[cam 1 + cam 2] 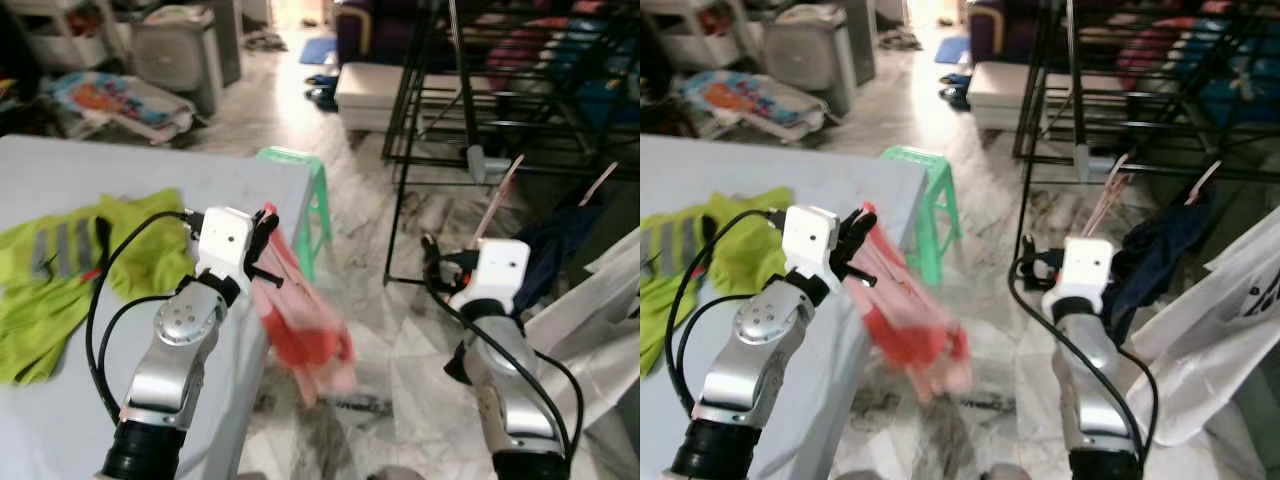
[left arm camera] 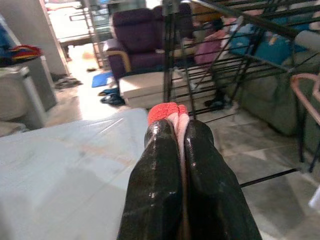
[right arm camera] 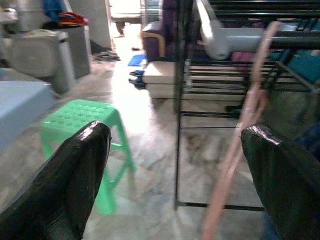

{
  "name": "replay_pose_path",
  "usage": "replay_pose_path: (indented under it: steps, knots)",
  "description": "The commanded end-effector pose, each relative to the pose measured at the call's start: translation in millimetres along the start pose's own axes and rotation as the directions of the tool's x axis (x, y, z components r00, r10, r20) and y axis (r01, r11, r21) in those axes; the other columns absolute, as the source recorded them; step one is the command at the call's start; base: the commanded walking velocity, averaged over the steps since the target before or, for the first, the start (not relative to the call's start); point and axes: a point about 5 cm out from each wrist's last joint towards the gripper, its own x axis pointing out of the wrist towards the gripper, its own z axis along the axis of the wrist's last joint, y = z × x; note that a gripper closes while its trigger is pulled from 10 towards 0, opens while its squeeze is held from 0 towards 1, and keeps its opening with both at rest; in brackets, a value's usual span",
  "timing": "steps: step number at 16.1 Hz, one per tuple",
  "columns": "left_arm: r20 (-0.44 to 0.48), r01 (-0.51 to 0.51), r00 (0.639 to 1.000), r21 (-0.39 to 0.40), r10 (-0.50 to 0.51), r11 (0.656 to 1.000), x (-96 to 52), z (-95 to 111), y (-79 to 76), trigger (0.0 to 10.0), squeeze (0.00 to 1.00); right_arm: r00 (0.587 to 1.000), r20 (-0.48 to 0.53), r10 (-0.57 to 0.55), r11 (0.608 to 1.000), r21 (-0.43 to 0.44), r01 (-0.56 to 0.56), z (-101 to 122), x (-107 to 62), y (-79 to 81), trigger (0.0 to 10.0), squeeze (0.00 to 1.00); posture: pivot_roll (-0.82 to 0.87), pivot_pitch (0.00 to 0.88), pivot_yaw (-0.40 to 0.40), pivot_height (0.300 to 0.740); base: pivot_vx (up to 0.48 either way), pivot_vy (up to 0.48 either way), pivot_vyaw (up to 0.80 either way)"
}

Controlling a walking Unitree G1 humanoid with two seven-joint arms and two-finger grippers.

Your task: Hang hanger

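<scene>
My left gripper (image 1: 266, 243) is shut on a red and pink garment (image 1: 305, 325) that hangs off the corner of the grey table (image 1: 60, 410). In the left wrist view the cloth (image 2: 168, 113) is pinched between the black fingers (image 2: 155, 175). My right gripper (image 1: 432, 262) is open and raised in front of the black drying rack (image 1: 470, 100). A pink hanger (image 3: 242, 130) hangs from the rack bar between the right fingers (image 3: 75, 170) in the wrist view, a little beyond them. A second pink hanger (image 1: 600, 185) hangs further right.
A yellow-green vest (image 1: 60, 260) lies on the table. A green plastic stool (image 1: 312, 200) stands between table and rack. A dark blue garment (image 1: 560, 240) and a white plastic bag (image 1: 600, 320) sit at the right. A purple armchair (image 2: 140, 35) stands beyond the marble floor.
</scene>
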Motion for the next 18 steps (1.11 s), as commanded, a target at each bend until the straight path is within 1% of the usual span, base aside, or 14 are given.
replay_pose_path:
  steps: [1,5,9,11,12,13,14,15,16,18]
  knots:
    - [0.037,0.024,0.999,-0.018,-0.024,1.000,2.2,7.3,-5.4,10.0,0.00,1.000,-0.003,-0.023,1.000,-0.009,0.023,-0.3,0.1,-6.8,10.0,0.00,-0.03,0.000,0.033,0.740,0.000,-0.458,0.00]
    - [0.035,0.003,0.999,-0.033,-0.002,0.999,2.0,6.5,-4.1,10.0,0.00,1.000,-0.018,-0.009,1.000,-0.016,0.009,-3.7,-5.8,-7.7,10.0,0.00,-0.03,0.000,0.019,0.740,0.000,-0.461,0.00]
    - [0.033,-0.005,0.999,-0.038,0.006,0.999,2.1,4.9,-4.7,10.0,0.00,1.000,-0.019,-0.001,1.000,-0.020,0.000,-2.8,-5.3,-8.0,10.0,0.00,-0.03,0.000,0.011,0.740,0.000,-0.457,0.00]
    - [0.039,-0.039,0.998,-0.062,0.042,0.997,4.0,4.5,-3.7,10.0,0.00,1.000,-0.013,0.002,0.999,-0.032,-0.003,-0.6,-4.1,-9.0,10.0,0.00,-0.03,0.000,0.011,0.740,0.000,0.000,0.00]
    - [0.035,-0.055,0.998,-0.058,0.057,0.997,4.4,4.0,-1.4,10.0,0.00,1.000,-0.012,-0.001,0.999,-0.039,0.001,-0.2,-4.1,-10.6,10.0,0.00,-0.02,0.000,-0.008,0.740,0.000,0.000,0.00]
    - [0.030,-0.072,0.997,-0.053,0.073,0.996,4.3,3.6,2.1,10.0,0.00,1.000,-0.011,-0.005,0.999,-0.047,0.005,0.6,-4.3,-12.8,10.0,0.00,-0.02,0.000,-0.008,0.740,0.000,0.000,0.00]
    - [-0.003,-0.127,0.992,-0.051,0.127,0.991,0.6,1.0,13.4,10.0,0.00,1.000,-0.002,-0.011,0.998,-0.059,0.010,5.2,-4.6,-15.8,10.0,0.00,-0.02,0.000,-0.027,0.740,0.000,0.000,0.00]
    - [-0.010,-0.139,0.990,-0.059,0.139,0.989,-0.4,0.1,16.0,10.0,0.00,1.000,0.001,-0.010,0.998,-0.063,0.010,6.2,-4.6,-16.2,10.0,0.00,-0.02,0.000,-0.027,0.740,0.000,0.000,0.00]
    - [-0.039,-0.155,0.988,-0.056,0.153,0.986,-7.8,-4.4,27.8,10.0,0.00,1.000,0.000,-0.007,0.997,-0.077,0.007,7.5,-5.3,-16.9,10.0,0.00,-0.01,0.000,-0.030,0.740,0.000,0.000,0.00]
    - [-0.022,-0.173,0.985,-0.003,0.172,0.985,-14.1,-7.1,37.8,10.0,0.00,1.000,-0.002,-0.006,0.997,-0.078,0.006,6.7,-5.9,-15.8,10.0,0.00,0.00,0.000,-0.022,0.740,0.000,0.000,0.00]
